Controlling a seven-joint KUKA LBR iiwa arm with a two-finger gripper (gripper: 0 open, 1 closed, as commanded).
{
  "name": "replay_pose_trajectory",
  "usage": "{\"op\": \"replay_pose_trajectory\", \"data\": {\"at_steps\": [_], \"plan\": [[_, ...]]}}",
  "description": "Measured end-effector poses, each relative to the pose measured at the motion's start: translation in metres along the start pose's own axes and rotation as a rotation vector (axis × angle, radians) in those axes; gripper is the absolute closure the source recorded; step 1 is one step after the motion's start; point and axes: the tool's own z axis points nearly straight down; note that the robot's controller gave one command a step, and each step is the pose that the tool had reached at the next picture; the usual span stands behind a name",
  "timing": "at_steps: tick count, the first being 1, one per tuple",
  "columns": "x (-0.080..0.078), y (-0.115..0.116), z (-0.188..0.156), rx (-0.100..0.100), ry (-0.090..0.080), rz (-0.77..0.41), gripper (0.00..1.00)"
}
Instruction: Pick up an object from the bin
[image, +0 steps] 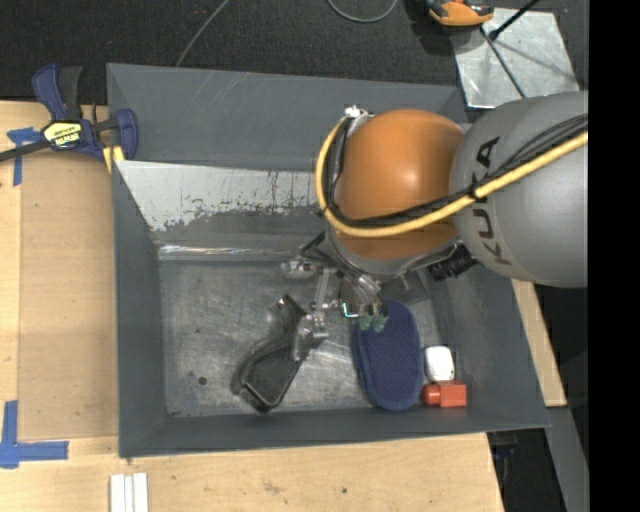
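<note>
A grey metal bin (135, 330) seen from above, with a few loose things on its scratched floor. A large grey robot arm (530, 200) reaches in from the right, and a rounded orange cover (395, 180) on its wrist hangs over the far right part of the bin. Below that cover the metal claw (315, 335) points down toward the middle of the bin floor. Whether the claw is wide or narrow cannot be told, because the wrist parts hide much of it. The thing nearest the claw is a long black object (265, 372) lying aslant on the floor. Its broader end is to the near left, and its thin end runs up to the far right, where it meets the claw's tip. Most of the black object lies to the near left of the claw, and it cannot be told whether the two touch. Just to the right of the claw lies a dark blue oval pouch (388, 358), stretched from far to near. Right of the pouch sits a small white block (438, 362), and an orange block (446, 395) lies just nearer, by the near right corner.
</note>
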Motion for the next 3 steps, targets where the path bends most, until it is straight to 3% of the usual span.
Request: {"op": "replay_pose_trajectory", "data": {"at_steps": [1,2,3], "plan": [[0.010,-0.030,0.147,-0.003,-0.017,-0.174,0.00],[0.007,-0.030,0.143,-0.003,-0.026,-0.173,1.00],[0.019,-0.035,-0.001,0.001,-0.009,-0.123,1.00]]}}
